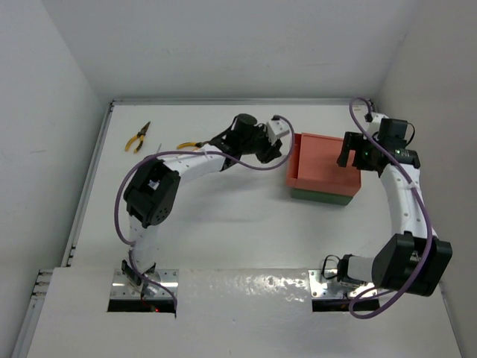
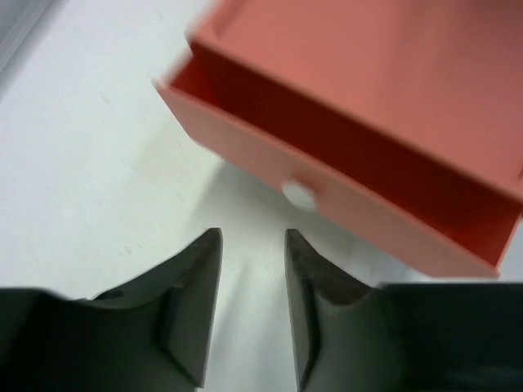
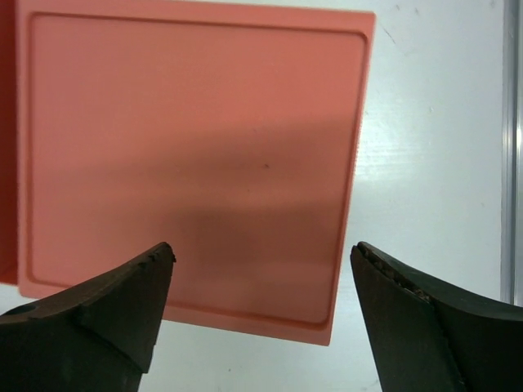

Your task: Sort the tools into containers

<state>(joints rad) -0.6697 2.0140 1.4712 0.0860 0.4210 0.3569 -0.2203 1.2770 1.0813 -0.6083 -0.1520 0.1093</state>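
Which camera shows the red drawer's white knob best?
The left wrist view: the knob shows on the red drawer's front, a bit blurry. The top and right wrist views show the drawer, not its knob.

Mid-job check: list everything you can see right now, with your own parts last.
Pliers: two, yellow-orange handles, one far left, second right of it, partly hidden.
Upper tray: one, salmon-red, right of centre, slid open.
Lower tray: one, dark green, under the upper tray.
Knob: one, pale, on upper tray's front.
Table: one, white, under everything.
Left pincer: one, dark, open, facing the knob.
Right pincer: one, dark, open, over the upper tray.
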